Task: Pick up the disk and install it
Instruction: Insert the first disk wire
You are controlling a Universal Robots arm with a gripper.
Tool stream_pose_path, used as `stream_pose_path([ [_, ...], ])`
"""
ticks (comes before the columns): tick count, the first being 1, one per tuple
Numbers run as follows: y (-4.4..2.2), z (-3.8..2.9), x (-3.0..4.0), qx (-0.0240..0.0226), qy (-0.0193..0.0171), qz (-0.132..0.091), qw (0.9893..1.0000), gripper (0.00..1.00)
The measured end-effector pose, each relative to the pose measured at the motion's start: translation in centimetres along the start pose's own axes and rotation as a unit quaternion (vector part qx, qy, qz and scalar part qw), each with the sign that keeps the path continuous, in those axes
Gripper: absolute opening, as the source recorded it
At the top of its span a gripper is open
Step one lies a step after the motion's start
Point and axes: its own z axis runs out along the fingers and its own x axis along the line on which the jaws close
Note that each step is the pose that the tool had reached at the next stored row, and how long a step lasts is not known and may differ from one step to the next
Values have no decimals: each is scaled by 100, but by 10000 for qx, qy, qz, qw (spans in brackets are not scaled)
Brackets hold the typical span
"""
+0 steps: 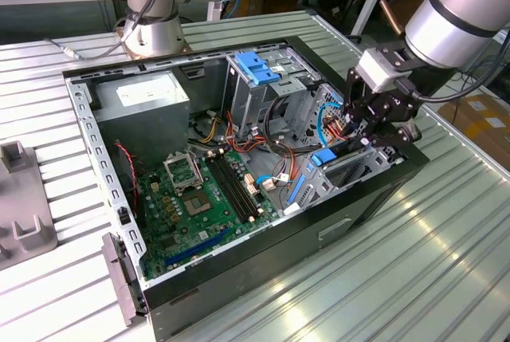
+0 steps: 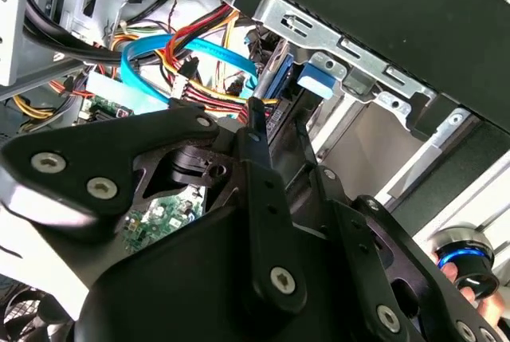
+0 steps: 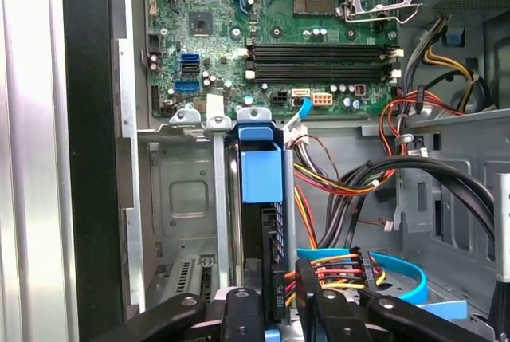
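Gripper (image 1: 374, 131) jaws clamped on the disk (image 3: 261, 168), which stood on edge inside the computer case (image 1: 263, 266) drive cage.

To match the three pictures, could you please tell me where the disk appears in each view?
Exterior view: disk on edge in the cage, exterior view's right.
First wrist view: disk upright in the cage.
Second wrist view: disk beside the case wall.
Shared landmark: green motherboard.

No legible text, labels or numbers anywhere.
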Motion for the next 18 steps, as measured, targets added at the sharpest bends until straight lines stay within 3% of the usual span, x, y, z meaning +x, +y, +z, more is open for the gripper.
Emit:
stream_pose_path([
  [10, 0, -97, -11, -4, -80, 0, 10000, 31],
  [15, -14, -97, -12, -8, -112, 0, 9999, 10],
  [18, -41, -98, -13, -11, -118, 1, 9999, 10],
])
